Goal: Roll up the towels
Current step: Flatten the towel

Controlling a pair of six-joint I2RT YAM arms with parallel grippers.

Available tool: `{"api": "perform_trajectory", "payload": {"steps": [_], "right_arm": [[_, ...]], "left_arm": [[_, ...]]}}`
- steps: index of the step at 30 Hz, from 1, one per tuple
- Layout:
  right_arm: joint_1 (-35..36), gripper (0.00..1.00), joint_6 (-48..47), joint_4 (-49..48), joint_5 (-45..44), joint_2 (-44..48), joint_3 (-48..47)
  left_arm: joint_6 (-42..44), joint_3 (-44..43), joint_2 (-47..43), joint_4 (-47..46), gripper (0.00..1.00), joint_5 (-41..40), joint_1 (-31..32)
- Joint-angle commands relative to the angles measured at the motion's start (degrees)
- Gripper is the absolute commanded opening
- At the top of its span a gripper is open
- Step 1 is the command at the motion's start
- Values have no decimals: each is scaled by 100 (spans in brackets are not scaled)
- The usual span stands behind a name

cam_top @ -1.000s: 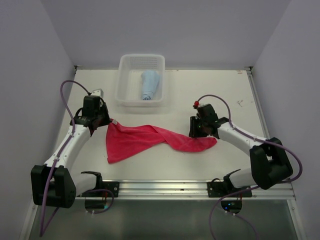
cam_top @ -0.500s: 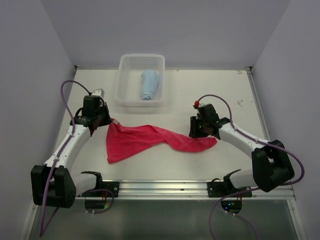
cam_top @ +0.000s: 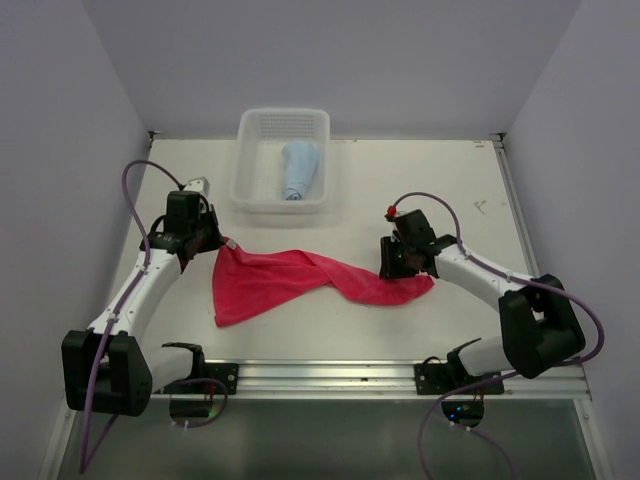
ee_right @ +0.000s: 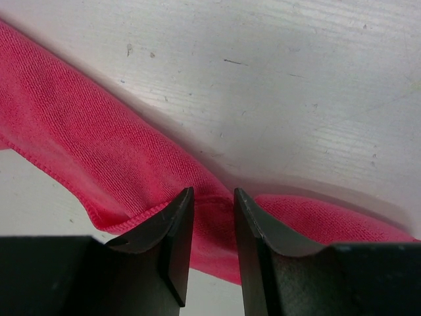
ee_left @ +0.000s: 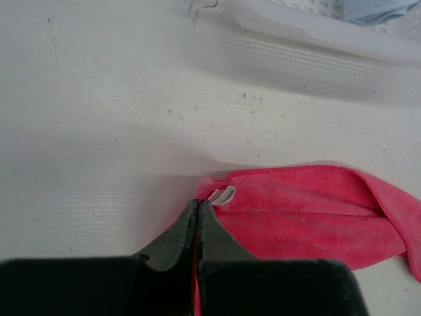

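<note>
The pink-red towel lies twisted across the table between both arms. My left gripper is shut on its far left corner, next to the white loop tag, with the cloth spreading to the right. My right gripper is down at the towel's right end. Its jaws stand a finger's width apart, astride a raised fold of the cloth, and the right gripper shows red fabric in the gap. The light blue towel lies rolled inside the basket.
The white mesh basket stands at the back of the table, just beyond the left gripper; its near rim shows in the left wrist view. Grey walls close in on both sides. A metal rail runs along the near edge.
The right gripper has shifted slightly toward the near edge over the towel's right end. The left arm and the towel have hardly moved.
</note>
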State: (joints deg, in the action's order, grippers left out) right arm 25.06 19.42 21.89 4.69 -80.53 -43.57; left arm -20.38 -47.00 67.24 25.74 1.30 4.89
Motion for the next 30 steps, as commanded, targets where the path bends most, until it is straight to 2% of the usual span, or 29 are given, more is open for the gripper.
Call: {"api": "perform_trajectory", "payload": {"steps": [1,5,9,18,22,26,30], "right_arm": [[-19,35,-96,140,-29,-24,7],[-19,35,-96,140,-12,-50,-11],[-27,40,-79,202,-56,20,-2],[-19,41,-35,219,-117,-24,59],[-19,35,-26,246,-108,-24,33],[-19,21,-17,263,-126,178,33],[-27,13,0,307,-170,275,-2]], "left_arm": [[87,25,-62,-280,0,90,-49],[87,25,-62,-280,0,90,-49],[96,24,-62,-280,0,125,-49],[96,25,-53,-280,0,160,-49],[96,33,-53,-288,0,186,-49],[105,33,-53,-297,0,178,-49],[105,33,-45,-297,0,195,-58]]}}
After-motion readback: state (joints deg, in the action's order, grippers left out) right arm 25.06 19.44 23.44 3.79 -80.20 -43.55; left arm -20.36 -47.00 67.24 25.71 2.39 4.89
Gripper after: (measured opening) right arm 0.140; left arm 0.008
